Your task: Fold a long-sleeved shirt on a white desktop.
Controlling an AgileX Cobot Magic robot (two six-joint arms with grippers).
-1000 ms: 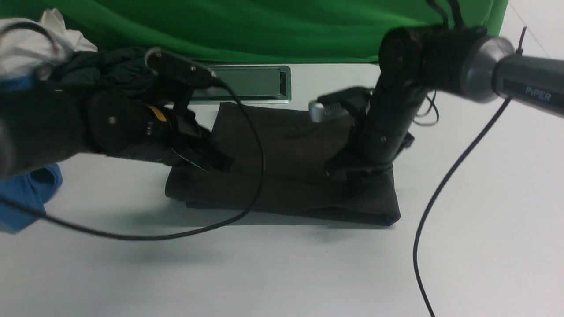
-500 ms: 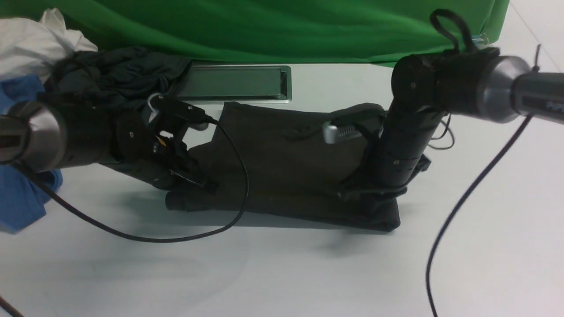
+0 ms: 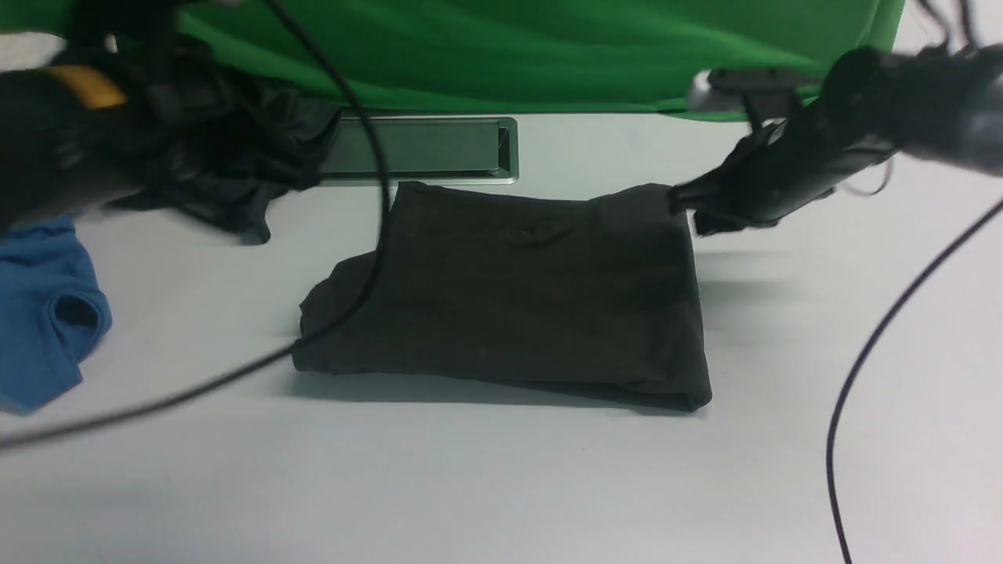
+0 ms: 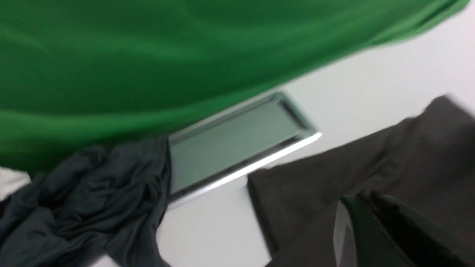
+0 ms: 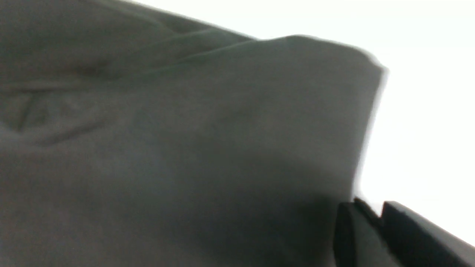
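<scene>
We see the long-sleeved shirt (image 3: 509,298) folded flat in the middle of the white desktop (image 3: 501,486), its long side running left to right, just in front of the grey slot (image 3: 423,149). Our left gripper (image 4: 371,207) hangs high at the back left corner, jaws closed, holding nothing. Our right gripper (image 3: 693,207) hovers by the shirt's back right corner, jaws almost together, empty.

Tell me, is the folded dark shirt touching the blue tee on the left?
Apart. The front view shows a bare strip of white desktop between the long-sleeved shirt and the blue tee.
</scene>
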